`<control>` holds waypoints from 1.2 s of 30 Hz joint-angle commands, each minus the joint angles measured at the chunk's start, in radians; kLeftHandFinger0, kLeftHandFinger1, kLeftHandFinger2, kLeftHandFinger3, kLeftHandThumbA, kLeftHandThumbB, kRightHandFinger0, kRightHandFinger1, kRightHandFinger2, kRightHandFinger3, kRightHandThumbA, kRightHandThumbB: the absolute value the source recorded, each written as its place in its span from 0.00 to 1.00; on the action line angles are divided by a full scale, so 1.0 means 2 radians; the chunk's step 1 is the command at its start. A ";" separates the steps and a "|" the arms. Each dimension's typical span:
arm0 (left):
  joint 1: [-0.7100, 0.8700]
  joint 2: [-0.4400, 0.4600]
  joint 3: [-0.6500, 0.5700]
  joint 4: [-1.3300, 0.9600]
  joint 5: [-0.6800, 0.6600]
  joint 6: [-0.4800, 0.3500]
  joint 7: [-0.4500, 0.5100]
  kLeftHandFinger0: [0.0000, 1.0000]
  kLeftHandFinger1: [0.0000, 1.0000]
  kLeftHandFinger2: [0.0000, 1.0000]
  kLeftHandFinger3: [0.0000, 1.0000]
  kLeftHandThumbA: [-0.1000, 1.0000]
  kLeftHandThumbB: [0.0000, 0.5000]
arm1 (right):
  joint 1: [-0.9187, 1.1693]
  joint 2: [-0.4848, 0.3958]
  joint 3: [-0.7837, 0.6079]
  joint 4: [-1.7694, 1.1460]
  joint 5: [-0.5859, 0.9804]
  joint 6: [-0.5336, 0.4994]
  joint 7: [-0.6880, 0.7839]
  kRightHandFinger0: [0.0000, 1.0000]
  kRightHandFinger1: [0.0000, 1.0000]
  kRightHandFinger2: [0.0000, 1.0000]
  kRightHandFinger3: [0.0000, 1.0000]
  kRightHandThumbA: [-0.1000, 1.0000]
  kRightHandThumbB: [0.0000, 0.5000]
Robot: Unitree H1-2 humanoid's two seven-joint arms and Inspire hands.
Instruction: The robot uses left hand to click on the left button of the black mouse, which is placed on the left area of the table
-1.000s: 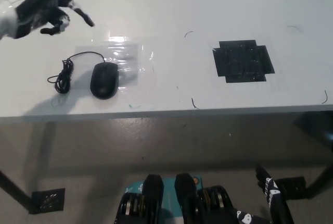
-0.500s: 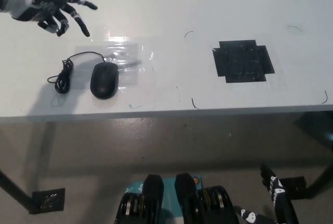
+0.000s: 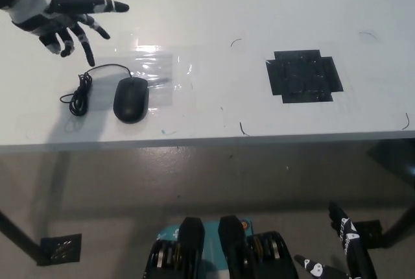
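Observation:
The black mouse [image 3: 131, 98] lies on the left part of the white table [image 3: 214, 13], near the front edge, with its coiled cable [image 3: 80, 93] to its left. My left hand [image 3: 63, 19] hovers above the table behind and to the left of the mouse, open, fingers spread and pointing right and down, touching nothing. My black right hand [image 3: 350, 250] hangs low at the bottom right, below the table edge, with fingers apart and nothing in it.
A patch of clear tape [image 3: 155, 65] shines on the table just behind the mouse. A black tape square [image 3: 303, 75] marks the right half. The table's front edge [image 3: 207, 141] runs across the middle of the picture.
My left hand has turned and dropped a little toward the mouse, its fingers now angled downward. The mouse has not moved.

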 commanded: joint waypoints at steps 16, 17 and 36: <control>0.006 -0.069 0.057 0.097 0.101 -0.057 0.016 0.00 0.17 0.51 1.00 1.00 0.84 | -0.005 -0.008 -0.002 -0.017 -0.006 -0.026 0.000 1.00 1.00 1.00 1.00 1.00 0.62; 0.005 -0.072 0.058 0.107 0.104 -0.058 0.017 0.00 0.17 0.51 1.00 1.00 0.86 | -0.005 -0.008 -0.002 -0.018 -0.006 -0.026 0.000 1.00 1.00 1.00 1.00 1.00 0.62; -0.011 -0.104 0.091 0.181 0.144 -0.055 0.013 0.00 0.07 0.42 1.00 1.00 0.92 | -0.010 -0.010 0.001 -0.017 -0.006 -0.026 0.003 1.00 1.00 1.00 1.00 1.00 0.61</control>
